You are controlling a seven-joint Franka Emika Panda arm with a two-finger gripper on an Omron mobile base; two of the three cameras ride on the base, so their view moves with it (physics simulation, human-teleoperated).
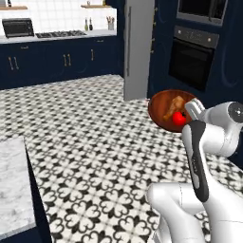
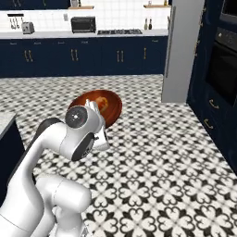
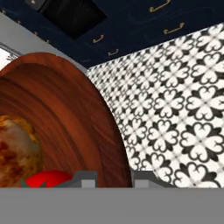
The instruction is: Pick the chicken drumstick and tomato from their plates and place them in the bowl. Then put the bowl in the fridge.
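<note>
The dark wooden bowl (image 1: 160,100) hangs in the air over the patterned floor, tilted toward the cameras. Inside it lie the chicken drumstick (image 1: 173,108) and the red tomato (image 1: 179,118). My gripper (image 1: 192,109) is shut on the bowl's near rim. In the hand view the bowl (image 3: 78,113) curves up from my gripper (image 3: 114,178), with the drumstick (image 3: 15,148) and tomato (image 3: 48,178) at the lower left. From the right base view the bowl (image 2: 112,109) peeks out behind my wrist. The grey fridge (image 1: 138,47) (image 2: 183,51) stands ahead with its door closed. The plates are out of view.
A built-in black oven (image 1: 192,61) sits in navy cabinetry to the right of the fridge. A marble counter corner (image 1: 14,185) juts in at the lower left. Navy base cabinets (image 2: 92,55) line the back wall. Patterned floor (image 2: 176,152) lies open between.
</note>
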